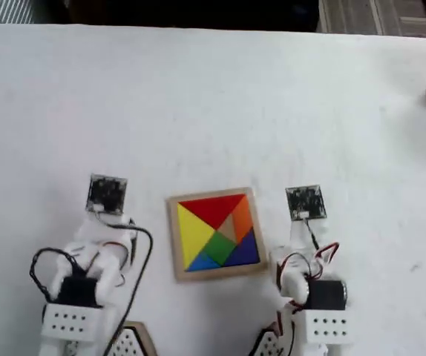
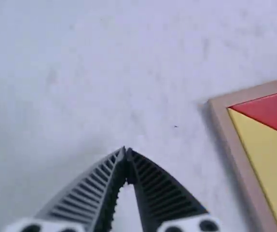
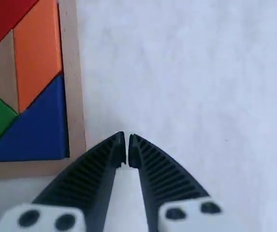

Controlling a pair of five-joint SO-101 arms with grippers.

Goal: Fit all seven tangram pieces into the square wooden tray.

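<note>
Tray (image 1: 172,239) of wood, flat coloured pieces (image 1: 194,233)

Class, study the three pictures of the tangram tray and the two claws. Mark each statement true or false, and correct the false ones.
1. The red piece and the yellow piece touch inside the tray. True.
2. The left claw grips a yellow piece. False: the left claw is shut on nothing, over bare table beside the tray.
3. The blue piece sits in a corner of the tray. True.
4. The right claw is wide open. False: the right claw is shut and empty.
</note>
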